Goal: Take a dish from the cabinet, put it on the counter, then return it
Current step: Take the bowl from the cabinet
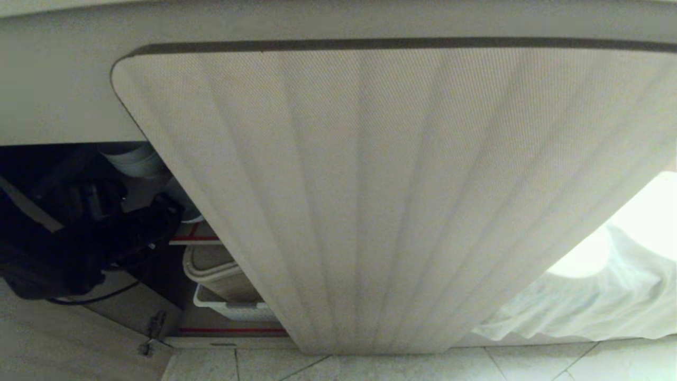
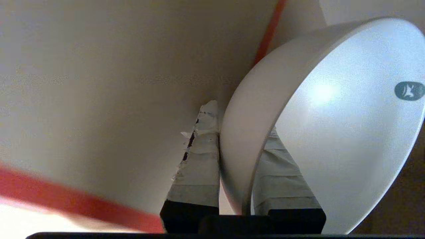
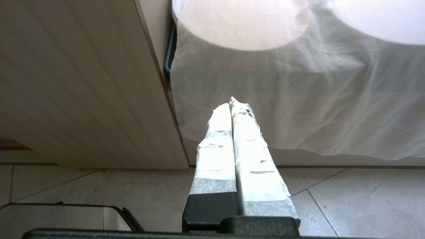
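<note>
Claw (image 2: 237,146) on the left arm pinches the dish (image 2: 332,132) by its rim, one finger (image 2: 199,166) outside the wall and one inside, deep in the cabinet (image 1: 370,185) over a red-edged shelf (image 2: 66,196). I judge the take is only starting: the dish has yet to come out, reach the bench and go back. Lower shelves hold a beige tub (image 1: 217,275) above a white bin (image 1: 232,309); their contents are hidden. Right claw (image 3: 234,106) hangs closed near the draped cloth (image 3: 298,99).
</note>
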Available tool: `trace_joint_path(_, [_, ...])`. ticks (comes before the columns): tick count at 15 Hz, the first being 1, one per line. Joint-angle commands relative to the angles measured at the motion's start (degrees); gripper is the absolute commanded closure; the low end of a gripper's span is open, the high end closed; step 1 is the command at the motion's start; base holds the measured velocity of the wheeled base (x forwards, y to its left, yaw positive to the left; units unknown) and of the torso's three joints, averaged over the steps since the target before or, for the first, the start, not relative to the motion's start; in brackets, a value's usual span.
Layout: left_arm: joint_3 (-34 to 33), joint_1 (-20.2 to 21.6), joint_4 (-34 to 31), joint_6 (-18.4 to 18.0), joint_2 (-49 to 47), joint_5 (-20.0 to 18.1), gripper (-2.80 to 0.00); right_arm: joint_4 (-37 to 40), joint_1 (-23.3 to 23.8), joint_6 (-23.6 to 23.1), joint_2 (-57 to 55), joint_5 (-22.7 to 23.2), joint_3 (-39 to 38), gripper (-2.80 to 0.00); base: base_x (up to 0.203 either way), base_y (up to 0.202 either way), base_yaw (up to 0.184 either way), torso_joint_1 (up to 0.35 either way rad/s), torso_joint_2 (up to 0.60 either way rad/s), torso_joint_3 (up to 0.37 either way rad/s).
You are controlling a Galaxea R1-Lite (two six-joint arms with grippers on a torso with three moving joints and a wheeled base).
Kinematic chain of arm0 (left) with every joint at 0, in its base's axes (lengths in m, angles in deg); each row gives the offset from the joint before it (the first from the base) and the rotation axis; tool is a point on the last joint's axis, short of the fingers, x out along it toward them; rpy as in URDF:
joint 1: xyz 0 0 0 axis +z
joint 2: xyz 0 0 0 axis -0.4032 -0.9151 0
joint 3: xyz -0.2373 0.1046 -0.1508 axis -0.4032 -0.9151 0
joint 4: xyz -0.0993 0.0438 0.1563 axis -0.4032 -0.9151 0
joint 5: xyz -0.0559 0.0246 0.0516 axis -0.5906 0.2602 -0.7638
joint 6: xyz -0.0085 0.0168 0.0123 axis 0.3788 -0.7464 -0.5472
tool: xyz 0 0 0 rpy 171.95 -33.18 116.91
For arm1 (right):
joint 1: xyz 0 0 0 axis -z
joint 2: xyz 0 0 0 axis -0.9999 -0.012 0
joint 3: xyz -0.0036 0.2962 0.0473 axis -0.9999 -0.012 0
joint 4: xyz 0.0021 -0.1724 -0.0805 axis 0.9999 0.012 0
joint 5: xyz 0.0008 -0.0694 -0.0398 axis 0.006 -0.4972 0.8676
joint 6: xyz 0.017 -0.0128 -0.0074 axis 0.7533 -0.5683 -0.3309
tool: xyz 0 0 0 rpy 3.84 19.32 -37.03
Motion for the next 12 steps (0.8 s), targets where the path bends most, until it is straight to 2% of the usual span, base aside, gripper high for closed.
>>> trace_joint_path(1, [0.06,0.08,1.12,0.25,0.10,0.20,0.00,0.01,-0.01,0.02,0.00,0.00,0.00,0.00,0.000,0.000,0.000,0.000,0.00,0.000])
trace_joint_path(12, [1.82,0.21,4.54,0.36,2.64,0.39,0.00,-0.03,-0.04,0.02,0.00,0.00,0.00,0.00,0.000,0.000,0.000,0.000,0.00,0.000])
